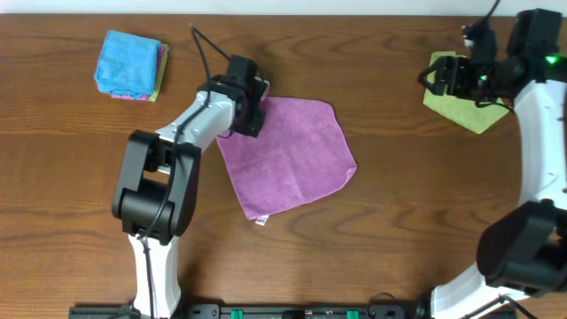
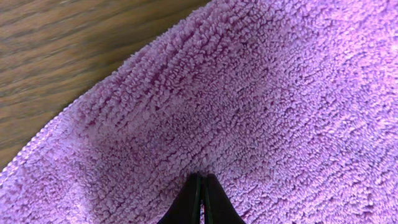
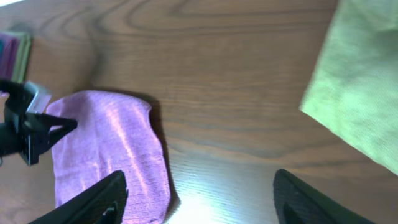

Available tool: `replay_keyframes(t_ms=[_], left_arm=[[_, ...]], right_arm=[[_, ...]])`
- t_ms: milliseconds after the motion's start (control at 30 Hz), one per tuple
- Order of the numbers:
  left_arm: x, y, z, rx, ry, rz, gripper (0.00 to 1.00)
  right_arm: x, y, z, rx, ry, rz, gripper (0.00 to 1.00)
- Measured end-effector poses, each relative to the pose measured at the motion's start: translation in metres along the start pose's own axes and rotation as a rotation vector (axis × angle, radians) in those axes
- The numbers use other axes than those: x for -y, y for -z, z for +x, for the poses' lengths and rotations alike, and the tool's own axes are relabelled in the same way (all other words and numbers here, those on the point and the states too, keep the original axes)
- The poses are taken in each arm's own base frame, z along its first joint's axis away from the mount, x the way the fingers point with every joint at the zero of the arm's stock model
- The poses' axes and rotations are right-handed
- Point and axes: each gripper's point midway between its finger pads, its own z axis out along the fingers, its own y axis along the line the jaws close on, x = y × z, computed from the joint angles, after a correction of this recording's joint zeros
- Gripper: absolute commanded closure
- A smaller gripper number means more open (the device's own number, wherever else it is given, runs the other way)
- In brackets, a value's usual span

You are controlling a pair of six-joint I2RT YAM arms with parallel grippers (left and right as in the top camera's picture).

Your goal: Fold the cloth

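Overhead top-down, wrists toward cloth [image 1: 288,155]

This looks like a robotics lab bench. A left arm [image 1: 159,177] and a right arm [image 1: 536,133] stand at the near edge of a wood-grain table [image 1: 390,177], on a black rail [image 1: 292,312] with green connectors. A loose cable [image 1: 202,49] runs from the left arm.

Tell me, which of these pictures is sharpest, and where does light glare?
Overhead view: even light, sharp, soft shadows by the purple square microfibre cloth. Left wrist view: crisp close-up of its fibres, shadow around the shut left gripper. Right wrist view: softest, white glare on the brown wooden table, the lime-green cloth blurred.
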Motion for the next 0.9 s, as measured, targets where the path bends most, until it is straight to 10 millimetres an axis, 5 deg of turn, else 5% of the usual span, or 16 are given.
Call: replay_keyframes(t_ms=[200,400,600,767,900], left_arm=[[0.001,0.0,0.001,-0.006,-0.016,0.009,0.94],[0.006,0.003,0.008,-0.053,-0.006,0.025,0.94],[0.018,0.007,0.018,-0.126,0.018,0.068,0.94],[0.033,0.014,0.023,-0.184,0.036,0.09,0.94],[0.049,0.029,0.007,-0.137,0.033,0.097,0.94]], right_arm=[[-0.054,-0.061,0.006,0.024,0.09,-0.244,0.21],[-0.059,-0.107,0.009,-0.008,-0.015,-0.411,0.22],[-0.072,-0.157,0.046,-0.151,-0.091,-0.479,0.25],[-0.082,-0.165,0.054,-0.175,-0.09,-0.503,0.28],[-0.07,-0.158,0.047,-0.162,-0.121,-0.494,0.32]])
